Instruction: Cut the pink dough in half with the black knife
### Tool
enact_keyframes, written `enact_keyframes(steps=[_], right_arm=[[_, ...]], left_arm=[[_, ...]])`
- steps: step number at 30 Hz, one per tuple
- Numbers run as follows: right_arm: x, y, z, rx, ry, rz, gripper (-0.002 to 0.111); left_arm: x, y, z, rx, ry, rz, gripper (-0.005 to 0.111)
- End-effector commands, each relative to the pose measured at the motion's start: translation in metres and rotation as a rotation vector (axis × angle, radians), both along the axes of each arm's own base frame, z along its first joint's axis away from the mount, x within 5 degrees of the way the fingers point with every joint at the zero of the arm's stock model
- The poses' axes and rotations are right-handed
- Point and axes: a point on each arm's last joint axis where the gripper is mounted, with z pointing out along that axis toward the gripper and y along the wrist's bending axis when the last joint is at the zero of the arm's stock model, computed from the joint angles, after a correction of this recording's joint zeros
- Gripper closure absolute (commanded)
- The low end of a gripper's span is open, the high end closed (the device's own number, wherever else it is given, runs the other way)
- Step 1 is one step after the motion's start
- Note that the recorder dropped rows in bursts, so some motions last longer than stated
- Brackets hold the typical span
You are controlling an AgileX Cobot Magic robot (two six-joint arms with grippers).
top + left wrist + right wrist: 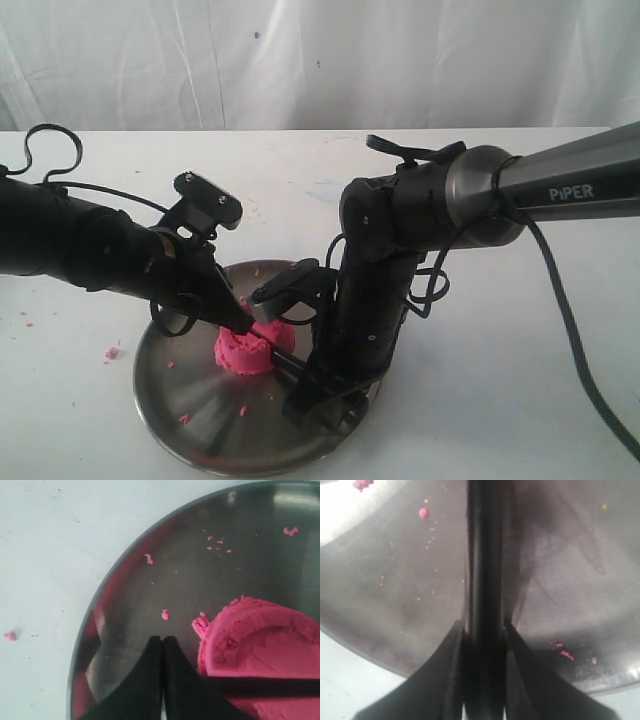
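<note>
The pink dough [245,350] is a small round lump in the middle of the steel plate [195,405]. My right gripper [306,392] is shut on the black knife [284,362], holding it by the handle low over the plate's near right part. The blade runs across the dough; in the left wrist view the knife [272,685] shows as a dark line pressed into the dough [260,635]. My left gripper [240,322] is shut with nothing in it, its tips [163,640] right beside the dough's edge. In the right wrist view the knife [482,555] runs straight out from the gripper [484,630]; the dough is hidden there.
Small pink crumbs lie scattered on the plate [175,580], and one crumb [111,352] sits on the white table left of it. A white cloth backdrop [300,60] hangs behind the table. Both bulky black arms lean in over the plate.
</note>
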Motion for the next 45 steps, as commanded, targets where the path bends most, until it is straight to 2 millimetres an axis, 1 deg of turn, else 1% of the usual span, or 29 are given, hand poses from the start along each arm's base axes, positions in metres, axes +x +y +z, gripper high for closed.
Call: enact_keyframes(steps=[1, 5, 20, 23, 27, 28, 29, 33, 35, 37, 39, 45], right_arm=[[-0.007, -0.007, -0.014, -0.072, 0.072, 0.034, 0.108], [-0.007, -0.008, -0.014, -0.075, 0.076, 0.035, 0.108], [-0.007, -0.008, -0.014, -0.074, 0.072, 0.036, 0.108], [-0.007, -0.008, -0.014, -0.074, 0.072, 0.036, 0.108], [-0.007, -0.007, -0.014, -0.073, 0.073, 0.035, 0.108], [-0.007, -0.008, -0.014, -0.074, 0.075, 0.035, 0.108], [-0.007, -0.008, -0.014, -0.074, 0.075, 0.035, 0.108], [-0.008, -0.008, -0.014, -0.078, 0.081, 0.036, 0.108], [-0.009, -0.009, -0.014, -0.084, 0.092, 0.039, 0.108], [-0.01, -0.009, -0.013, -0.095, 0.108, 0.028, 0.108], [-0.011, -0.01, -0.013, -0.105, 0.124, 0.032, 0.108], [-0.011, -0.01, -0.013, -0.105, 0.124, 0.032, 0.108]], left_arm=[[-0.001, -0.002, -0.013, 0.026, 0.021, -0.024, 0.107], [0.0, -0.002, -0.019, 0.035, 0.033, -0.027, 0.107], [-0.001, -0.002, -0.019, 0.039, 0.043, -0.028, 0.107], [-0.001, -0.002, -0.012, 0.028, 0.02, -0.028, 0.107], [-0.004, -0.001, 0.017, -0.007, -0.056, -0.027, 0.107], [-0.007, 0.001, 0.029, -0.018, -0.076, -0.028, 0.107], [-0.01, 0.002, 0.037, -0.024, -0.086, -0.03, 0.107], [-0.036, 0.013, 0.098, -0.08, -0.187, -0.037, 0.107], [-0.049, 0.02, 0.116, -0.092, -0.203, -0.036, 0.107], [-0.056, 0.029, 0.125, -0.104, -0.192, -0.008, 0.107], [-0.057, 0.034, 0.13, -0.128, -0.2, 0.025, 0.107], [-0.057, 0.035, 0.132, -0.132, -0.21, 0.031, 0.107]])
